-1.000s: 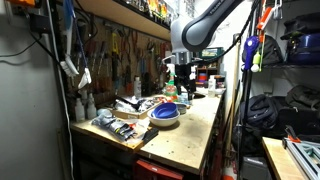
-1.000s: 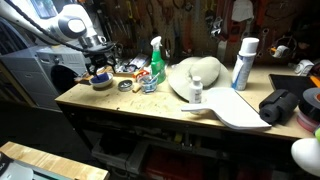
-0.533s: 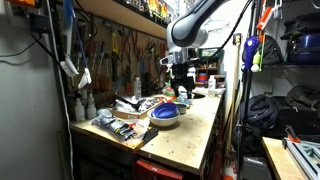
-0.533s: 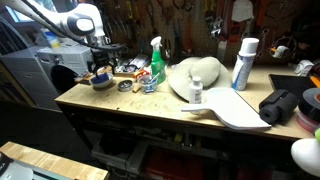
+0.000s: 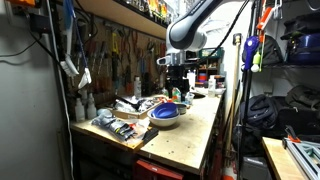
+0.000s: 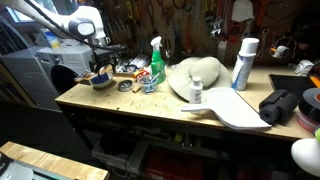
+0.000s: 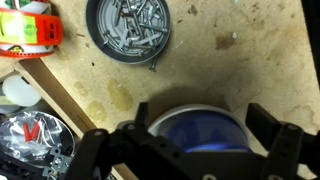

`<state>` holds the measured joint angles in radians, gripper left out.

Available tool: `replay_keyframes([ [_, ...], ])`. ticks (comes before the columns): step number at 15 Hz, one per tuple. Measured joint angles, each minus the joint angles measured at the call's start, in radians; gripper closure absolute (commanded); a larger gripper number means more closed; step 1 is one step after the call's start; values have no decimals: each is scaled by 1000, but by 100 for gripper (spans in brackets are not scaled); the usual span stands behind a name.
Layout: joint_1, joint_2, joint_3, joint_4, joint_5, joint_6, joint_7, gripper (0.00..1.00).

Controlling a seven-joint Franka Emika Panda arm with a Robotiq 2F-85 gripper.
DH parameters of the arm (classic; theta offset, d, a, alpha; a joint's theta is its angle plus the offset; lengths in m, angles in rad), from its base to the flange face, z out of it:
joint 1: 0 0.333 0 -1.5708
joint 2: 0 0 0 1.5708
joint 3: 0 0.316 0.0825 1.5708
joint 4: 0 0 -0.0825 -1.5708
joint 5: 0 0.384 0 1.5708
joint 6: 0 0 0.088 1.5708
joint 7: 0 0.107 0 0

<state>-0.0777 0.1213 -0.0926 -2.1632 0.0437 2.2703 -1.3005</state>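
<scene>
Fingers (image 7: 278, 143): spread apart above blue bowl (image 7: 195, 132), holding nothing
Risk: rim strike, bowl tipping or sliding toward screw tin (image 7: 128, 30)
Cause: off-centre descent

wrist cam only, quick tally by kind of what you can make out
blue bowl, seen between the open fingers: 1
round tin of screws: 1
tape dispenser: 1
total: 3
clutter at lower left is too unclear to count
</scene>
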Motion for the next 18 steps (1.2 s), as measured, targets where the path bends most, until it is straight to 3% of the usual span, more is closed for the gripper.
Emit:
replay_keyframes([
  [5, -20, 44, 1, -13, -1, 108, -25, 62],
  [8, -24, 71, 4, -19, -9, 154, -28, 72],
  [12, -24, 103, 11, -23, -46, 206, -24, 70],
  [13, -24, 112, 11, -23, -63, 218, -18, 65],
  [18, -30, 148, 10, -20, -124, 240, 7, 66],
])
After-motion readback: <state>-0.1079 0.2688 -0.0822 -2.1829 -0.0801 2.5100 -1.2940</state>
